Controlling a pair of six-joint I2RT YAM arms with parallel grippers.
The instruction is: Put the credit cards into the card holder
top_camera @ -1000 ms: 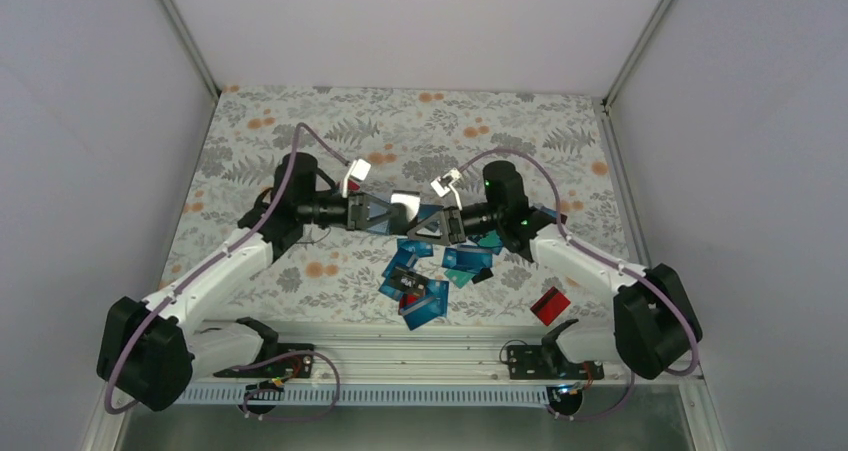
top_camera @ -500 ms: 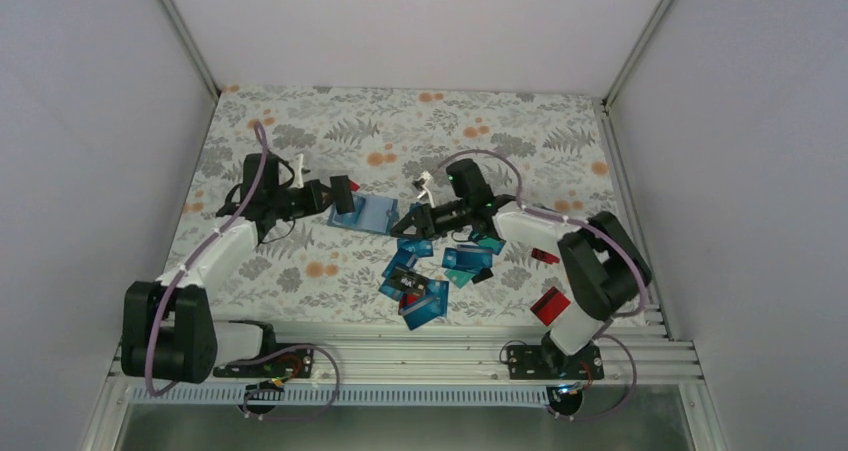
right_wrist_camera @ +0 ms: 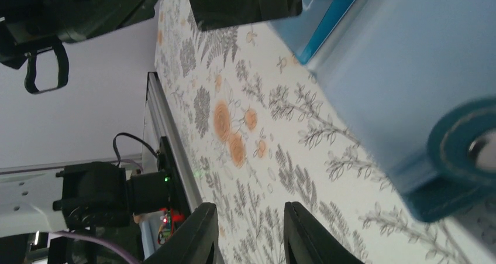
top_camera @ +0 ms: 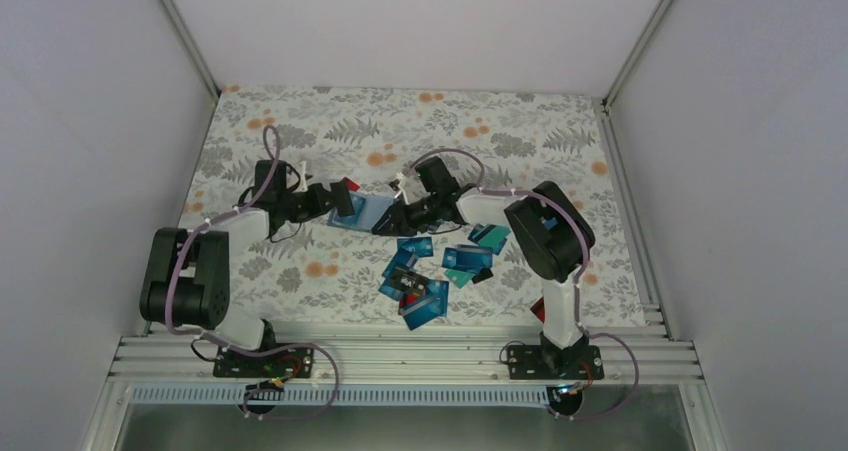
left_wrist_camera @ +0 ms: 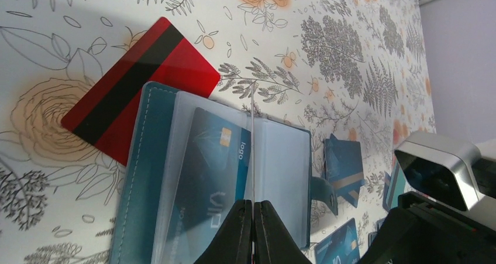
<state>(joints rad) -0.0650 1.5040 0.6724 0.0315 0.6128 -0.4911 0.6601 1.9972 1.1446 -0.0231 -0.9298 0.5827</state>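
The card holder [left_wrist_camera: 175, 176] lies open on the floral mat, teal with clear pale sleeves, and a blue card [left_wrist_camera: 213, 170] sits inside one sleeve. My left gripper [left_wrist_camera: 252, 211] is shut on a dark card above the holder. In the top view the left gripper [top_camera: 346, 202] is at the holder's [top_camera: 372, 212] left side and my right gripper [top_camera: 389, 223] at its right. The right gripper [right_wrist_camera: 248, 235] is open and empty, low over the mat beside the holder's snap tab [right_wrist_camera: 468, 153]. Several blue and teal credit cards [top_camera: 425, 276] lie scattered in front.
A red card with a black stripe [left_wrist_camera: 140, 79] lies partly under the holder's far corner. Loose blue cards [left_wrist_camera: 344, 164] lie just past the snap tab. Another red card [top_camera: 536, 311] lies near the right arm's base. Grey walls enclose the mat.
A second ago both grippers were at a dark card up over the middle. The holder lies on the mat where it was before. The left gripper still grips the card; the right gripper has let go and stays beside the holder.
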